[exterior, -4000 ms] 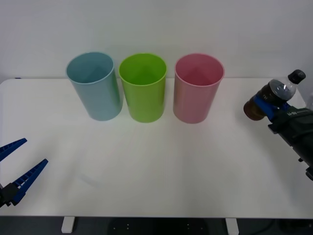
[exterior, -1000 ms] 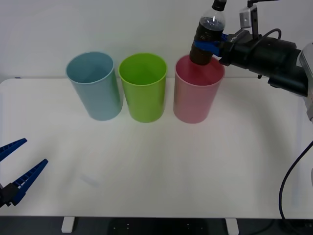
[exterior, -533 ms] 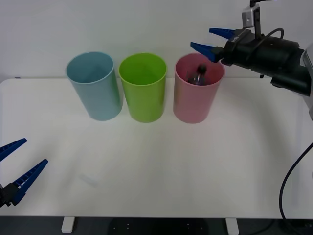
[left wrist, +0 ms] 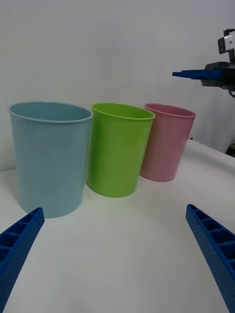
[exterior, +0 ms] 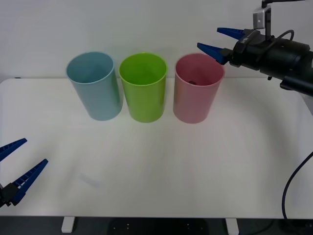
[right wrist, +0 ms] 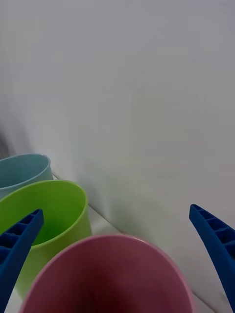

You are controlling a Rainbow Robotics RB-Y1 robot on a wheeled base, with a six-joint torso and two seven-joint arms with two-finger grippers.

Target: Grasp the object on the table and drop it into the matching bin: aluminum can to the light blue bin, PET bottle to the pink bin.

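Our right gripper (exterior: 218,40) hangs in the air just above and behind the rim of the pink bin (exterior: 197,100), its blue fingers (right wrist: 214,244) spread wide with nothing between them. The PET bottle (exterior: 193,81) lies inside that bin as a dark shape at the bottom. Our left gripper (exterior: 17,166) is parked in the air at the near left edge of the table (exterior: 161,161), fingers apart. The lime green bin (exterior: 143,93) and light blue bin (exterior: 95,90) stand in a row beside the pink one.

Light blue bin (exterior: 96,87), lime green bin (exterior: 144,89), pink bin (exterior: 196,93); white table (exterior: 161,161); blue ribbed end effectors.
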